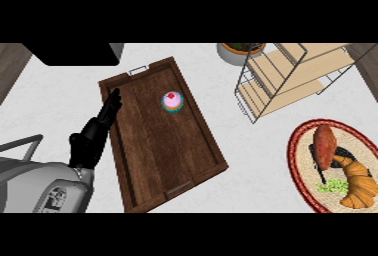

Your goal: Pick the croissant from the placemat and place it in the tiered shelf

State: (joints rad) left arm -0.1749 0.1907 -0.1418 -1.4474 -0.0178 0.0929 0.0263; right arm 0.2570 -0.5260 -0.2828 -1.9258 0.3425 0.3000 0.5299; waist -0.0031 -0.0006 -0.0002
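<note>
croissant (357,186) on placemat (304,165) (untouched)

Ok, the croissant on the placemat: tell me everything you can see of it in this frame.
The croissant is golden-orange with ridged, segmented bands across its body, curved like a crescent with one tip pointing up-left and the other down near the lower end of the mat. It lies flat on the oval woven placemat with the red rim, at the view's right edge. A reddish-brown food item lies just above it and a small green item sits against its left side. No hand touches it; the left hand is far off by the wooden tray.
</note>
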